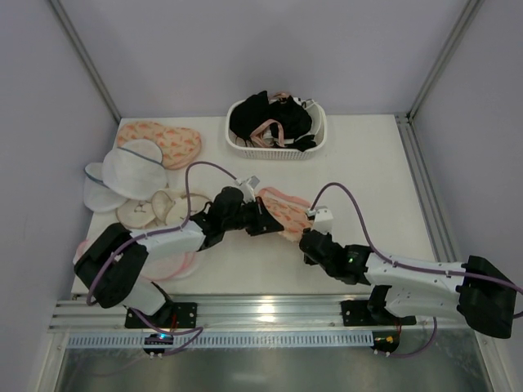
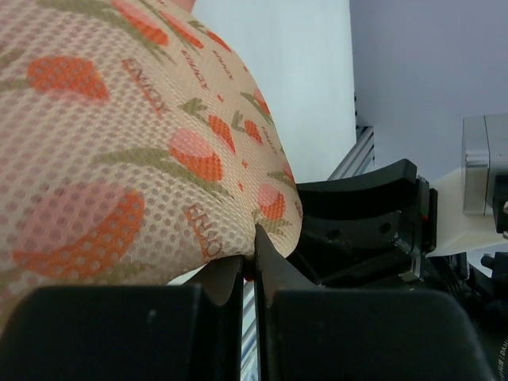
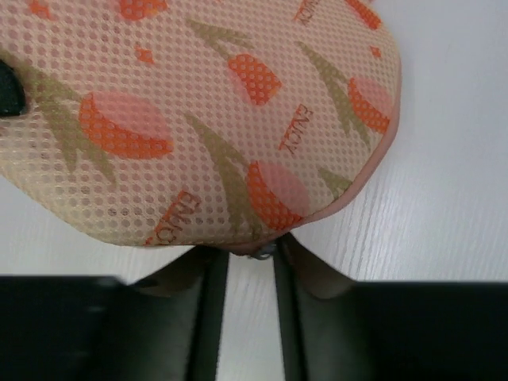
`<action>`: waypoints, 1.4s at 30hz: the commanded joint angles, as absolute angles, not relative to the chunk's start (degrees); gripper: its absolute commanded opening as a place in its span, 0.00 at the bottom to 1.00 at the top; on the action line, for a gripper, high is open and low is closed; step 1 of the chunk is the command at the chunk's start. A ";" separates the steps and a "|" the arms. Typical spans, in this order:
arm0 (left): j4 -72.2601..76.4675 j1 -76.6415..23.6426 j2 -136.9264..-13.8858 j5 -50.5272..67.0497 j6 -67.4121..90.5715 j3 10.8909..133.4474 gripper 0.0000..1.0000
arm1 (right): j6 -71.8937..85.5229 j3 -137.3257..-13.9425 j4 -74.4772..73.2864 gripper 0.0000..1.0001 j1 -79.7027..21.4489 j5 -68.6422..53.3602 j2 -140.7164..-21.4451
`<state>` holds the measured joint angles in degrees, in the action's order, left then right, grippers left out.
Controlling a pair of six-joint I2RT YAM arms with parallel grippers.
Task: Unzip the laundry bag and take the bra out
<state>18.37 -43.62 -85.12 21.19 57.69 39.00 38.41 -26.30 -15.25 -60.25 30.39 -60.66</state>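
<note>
The peach laundry bag [image 1: 283, 211] with orange-pink print lies zipped in the middle of the table, between my two grippers. My left gripper [image 1: 263, 220] is at its left edge. In the left wrist view the jaws [image 2: 249, 263] are pinched shut on the bag's [image 2: 135, 143] pink rim. My right gripper [image 1: 310, 239] is at the bag's near right end. In the right wrist view its jaws [image 3: 250, 258] stand a little apart, and the small metal zip pull [image 3: 263, 252] sits between them under the bag's [image 3: 198, 103] rim. The bra is hidden.
A second peach bag [image 1: 160, 140] lies at the back left. Next to it are white mesh bags [image 1: 129, 170] and cream round bags [image 1: 154, 209]. A white basket [image 1: 320, 137] with black garments stands at the back. A pink item [image 1: 176, 263] lies under my left arm.
</note>
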 commanded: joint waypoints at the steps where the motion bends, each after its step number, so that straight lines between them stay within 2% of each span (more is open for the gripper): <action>1: 19.08 -43.33 -81.83 24.35 56.34 39.20 0.00 | 39.02 -26.02 -11.51 0.22 -59.94 32.61 -59.86; 3: 17.94 -43.24 -81.65 23.91 55.73 39.03 0.00 | 39.29 -26.28 -13.26 0.04 -59.85 33.39 -58.10; 10: 13.54 -41.93 -83.49 21.36 53.18 40.16 0.00 | 40.16 -27.42 -21.87 0.04 -59.94 34.45 -52.04; 11: 13.01 -41.92 -84.45 20.92 52.65 40.69 0.08 | 40.60 -27.94 -23.02 0.04 -59.85 34.54 -51.51; 12: 12.75 -41.84 -85.07 19.61 52.39 41.04 0.25 | 40.78 -28.30 -25.46 0.04 -59.94 34.80 -50.46; 13: 12.92 -41.84 -85.69 19.08 52.38 41.83 0.55 | 41.13 -28.65 -26.53 0.04 -59.94 34.98 -50.10; 15: 13.88 -41.84 -87.44 18.64 53.43 42.62 0.74 | 42.01 -29.70 -30.05 0.04 -59.94 35.50 -48.61; 16: 15.19 -41.84 -88.06 18.63 54.13 43.24 0.88 | 42.19 -30.06 -30.93 0.04 -59.85 36.20 -48.17; 18: 16.08 -41.84 -89.29 18.37 56.15 44.03 0.99 | 43.32 -31.02 -33.56 0.04 -59.94 36.91 -47.03; 25: 10.82 -45.43 -81.84 10.04 62.83 40.26 0.99 | 46.58 -33.13 -36.74 0.04 -59.85 38.94 -47.63; 28: 11.25 -49.30 -76.48 6.95 68.28 35.26 1.00 | 44.39 -32.44 -30.61 0.04 -59.94 33.77 -49.82; 34: 12.74 -55.71 -71.72 1.76 76.45 30.50 1.00 | 40.35 -31.20 -8.65 0.04 -59.94 18.30 -55.98; 42: 12.92 -56.43 -70.75 -4.82 78.48 29.97 0.99 | 35.34 -31.90 1.49 0.04 -60.03 8.18 -62.57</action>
<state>11.64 -56.29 -72.34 1.06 76.42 29.47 38.85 -30.63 -7.53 -59.81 14.33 -61.67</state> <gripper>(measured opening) 0.994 0.123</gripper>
